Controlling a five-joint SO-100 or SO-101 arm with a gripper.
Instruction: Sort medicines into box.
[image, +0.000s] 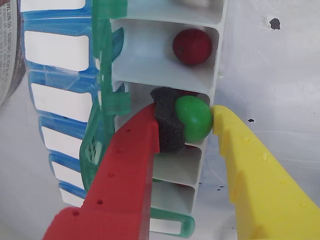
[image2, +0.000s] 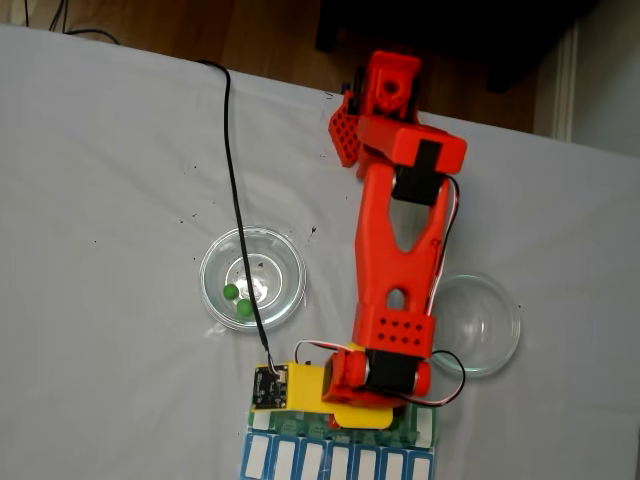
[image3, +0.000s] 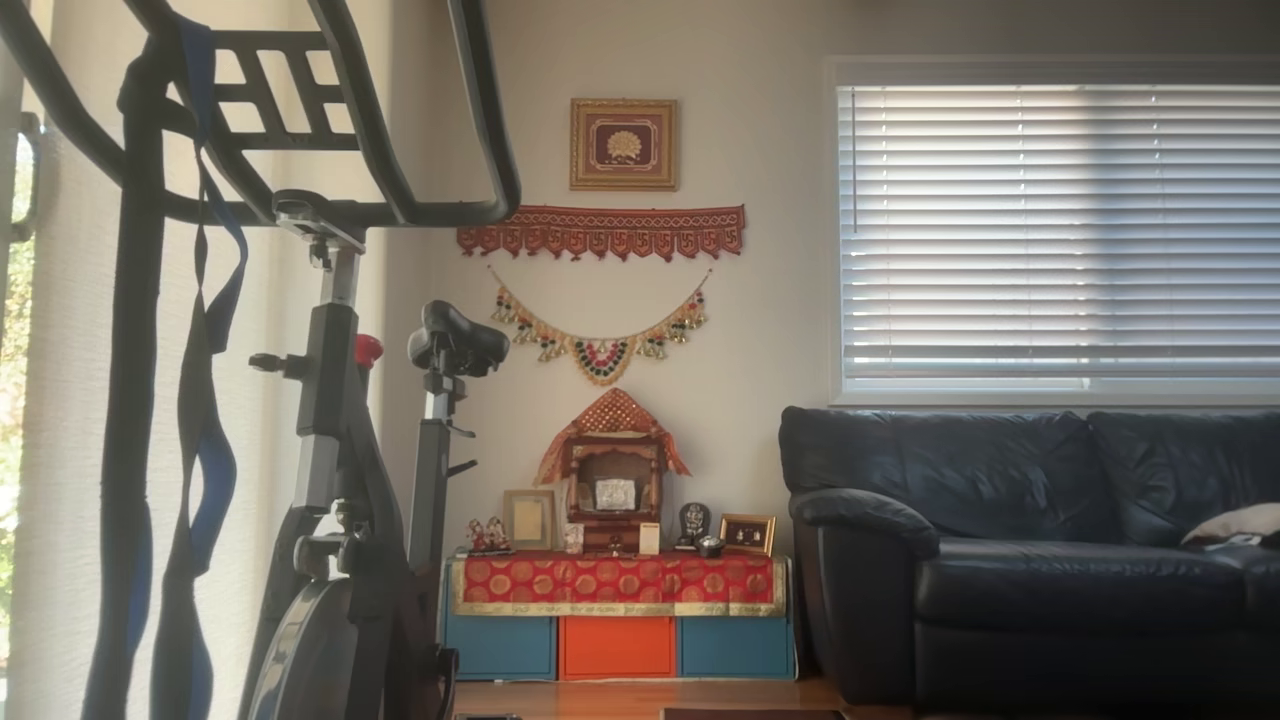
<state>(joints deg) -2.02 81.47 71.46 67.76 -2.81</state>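
One green ball (image: 194, 118) is clamped in the gripper (image: 192, 120), between the red finger's black pad at 9 o'clock and the yellow finger at 3 o'clock, directly over an open cell of the box (image: 165, 55); a red ball (image: 191, 46) lies one cell toward 12 o'clock

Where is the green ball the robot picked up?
In the wrist view, the green ball is pinched in the gripper, right over an open compartment of the box, one compartment below the red ball.
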